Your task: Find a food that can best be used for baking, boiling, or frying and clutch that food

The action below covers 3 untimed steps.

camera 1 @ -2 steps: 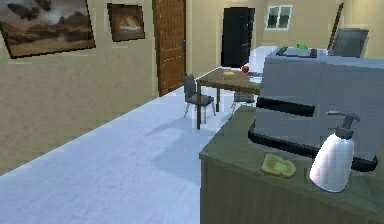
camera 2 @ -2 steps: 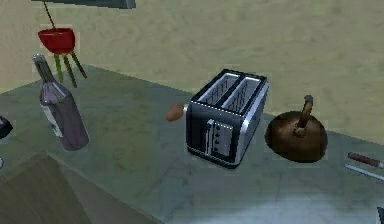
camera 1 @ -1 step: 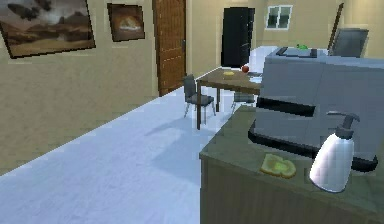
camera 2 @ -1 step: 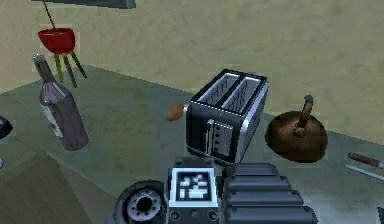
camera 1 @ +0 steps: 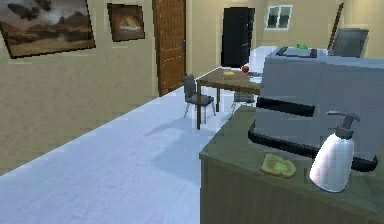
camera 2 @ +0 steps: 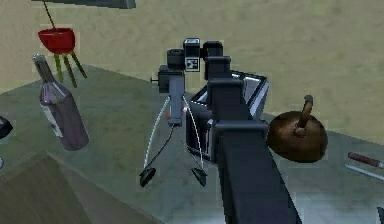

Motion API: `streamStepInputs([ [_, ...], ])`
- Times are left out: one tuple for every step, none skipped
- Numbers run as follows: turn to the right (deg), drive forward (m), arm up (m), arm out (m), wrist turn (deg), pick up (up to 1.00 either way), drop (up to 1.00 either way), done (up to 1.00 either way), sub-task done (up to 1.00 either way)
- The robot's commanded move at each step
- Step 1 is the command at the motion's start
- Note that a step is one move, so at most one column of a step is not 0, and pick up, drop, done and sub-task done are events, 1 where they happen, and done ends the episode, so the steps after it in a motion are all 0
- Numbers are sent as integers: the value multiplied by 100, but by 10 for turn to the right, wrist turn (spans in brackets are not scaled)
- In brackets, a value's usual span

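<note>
Two thin fingers of the gripper point(camera 2: 174, 178) hang over the counter point(camera 2: 110, 165) with only bare countertop behind them, so it holds nothing. On the counter a grey bottle point(camera 2: 60, 115) stands at one side and a brown round pot point(camera 2: 295, 135) with a handle at the other. Beyond the counter a dining table point(camera 1: 225, 80) bears a red apple point(camera 1: 243, 68) and, just beside it, a small tan lump point(camera 1: 230, 72); whether that lump is the food for baking, boiling or frying I cannot tell.
</note>
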Motion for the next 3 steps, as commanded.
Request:
streamStepInputs([
  [0, 0, 0, 0, 450, 0, 0, 0, 0],
  [0, 0, 0, 0, 450, 0, 0, 0, 0],
  [0, 0, 0, 0, 450, 0, 0, 0, 0],
])
